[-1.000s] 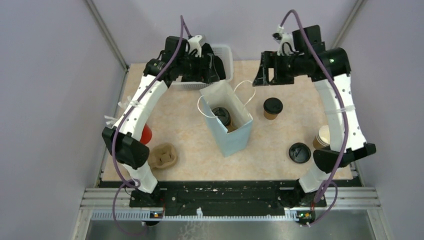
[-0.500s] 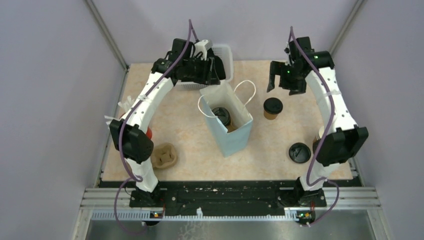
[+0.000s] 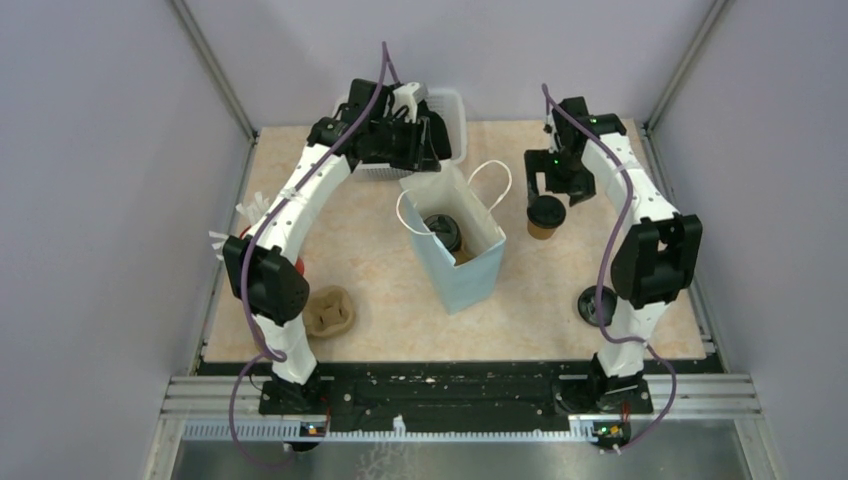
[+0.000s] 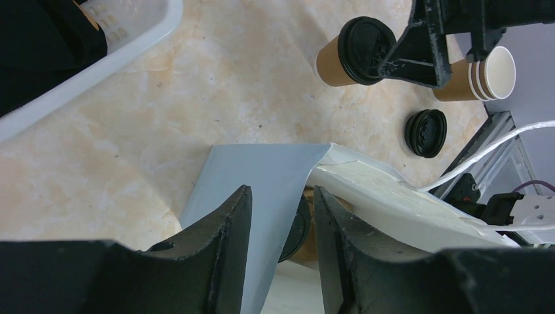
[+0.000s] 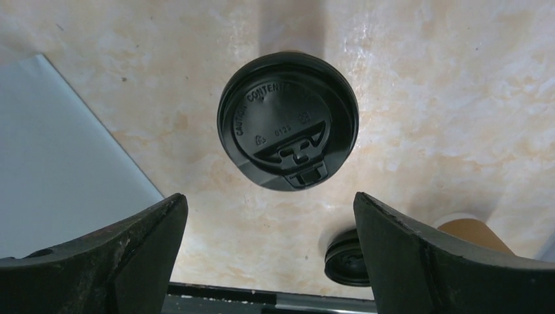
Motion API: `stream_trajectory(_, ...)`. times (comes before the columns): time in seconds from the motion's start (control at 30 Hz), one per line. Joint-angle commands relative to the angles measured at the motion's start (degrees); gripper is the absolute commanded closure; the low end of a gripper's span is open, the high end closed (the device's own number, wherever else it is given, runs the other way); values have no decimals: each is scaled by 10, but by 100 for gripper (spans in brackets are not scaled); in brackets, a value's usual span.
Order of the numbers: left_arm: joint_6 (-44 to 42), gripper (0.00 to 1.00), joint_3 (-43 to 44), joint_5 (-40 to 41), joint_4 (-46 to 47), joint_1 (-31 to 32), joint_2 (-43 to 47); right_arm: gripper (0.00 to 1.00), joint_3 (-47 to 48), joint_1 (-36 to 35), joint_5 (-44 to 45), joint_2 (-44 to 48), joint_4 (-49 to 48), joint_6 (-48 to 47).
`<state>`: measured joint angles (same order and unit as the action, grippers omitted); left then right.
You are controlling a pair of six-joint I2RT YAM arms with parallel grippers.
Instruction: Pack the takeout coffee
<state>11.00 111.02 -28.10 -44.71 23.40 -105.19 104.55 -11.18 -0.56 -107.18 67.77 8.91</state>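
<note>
One takeout coffee (image 3: 545, 215) (image 5: 288, 121), a kraft cup with a black lid, stands upright on the table right of the paper bag (image 3: 455, 265). My right gripper (image 3: 548, 188) (image 5: 269, 196) hangs just above it, wide open and holding nothing; the left wrist view shows it by the cup (image 4: 350, 42). A second lidded cup (image 3: 442, 230) sits inside the bag. My left gripper (image 3: 427, 165) (image 4: 281, 203) straddles the bag's far wall (image 4: 262, 176), jaws half closed. The wall lies against one finger (image 4: 229, 222), with a gap to the other.
A stack of empty paper cups (image 4: 481, 75) and a loose black lid (image 3: 598, 305) lie at the right. A white basket (image 3: 452, 110) stands behind the bag. The cardboard carrier (image 3: 328, 312) and a red cup (image 3: 297, 265) are at the left.
My right arm swung in from the back and came down over the cup on the table, its jaws opening wider. My left jaws narrowed around the bag's rim.
</note>
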Motion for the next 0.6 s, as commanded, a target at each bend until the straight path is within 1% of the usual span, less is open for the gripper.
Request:
stream_trajectory(0.0,5,54,3,-12,11,3,4,4,-5,-1,17,-19,-40,-28)
stream_trajectory(0.2,6,54,1,-10,5,3,7,5,2,-1,17,-44,-51,-38)
stream_trajectory(0.33,7,54,1,-12,4,3,7,6,19,-1,24,-68,-42,-41)
stream_trajectory(0.57,4,54,3,-11,2,3,8,10,7,-1,28,-64,-43,-42)
